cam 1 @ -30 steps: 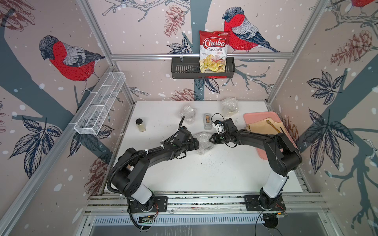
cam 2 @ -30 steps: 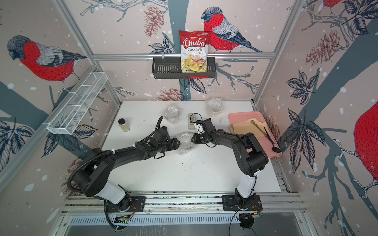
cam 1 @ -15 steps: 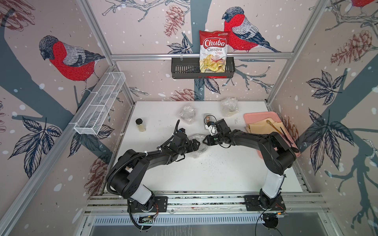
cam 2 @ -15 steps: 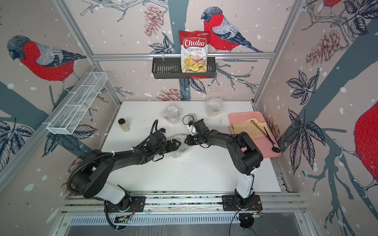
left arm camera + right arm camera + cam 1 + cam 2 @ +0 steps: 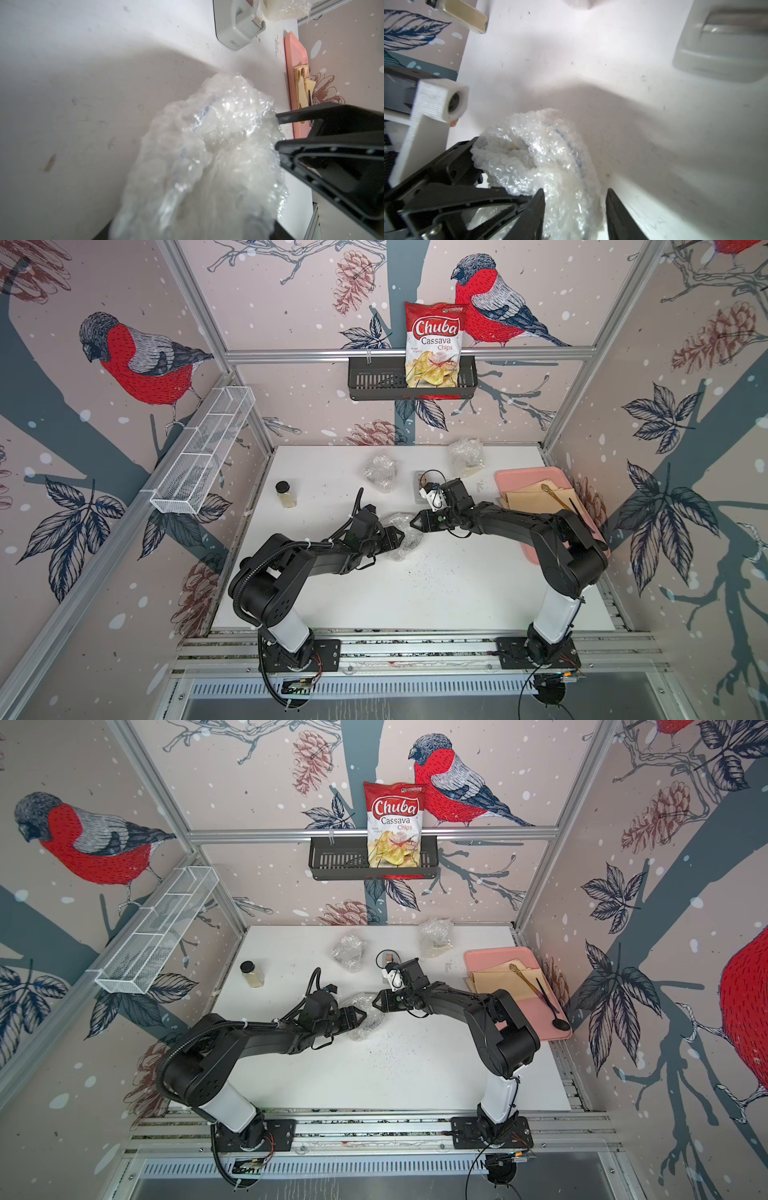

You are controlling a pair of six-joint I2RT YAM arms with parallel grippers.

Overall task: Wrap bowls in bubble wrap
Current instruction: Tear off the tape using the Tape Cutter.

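Right end effector (image 5: 415, 524) is held spread against the bubble wrap bundle (image 5: 409, 546) at the middle of the table (image 5: 457, 597); left end effector (image 5: 400, 536) is set around it, its grip untellable.

bubble wrap (image 5: 207, 145) veils its contents; near end blurred, cut off.

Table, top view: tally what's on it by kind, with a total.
Bubble-wrapped bundles: 3
Glass jar: 1
Tape dispenser: 1
Pink tray: 1
Tan paper stack on the tray: 1
Utensils on the tray: 2
Total: 9
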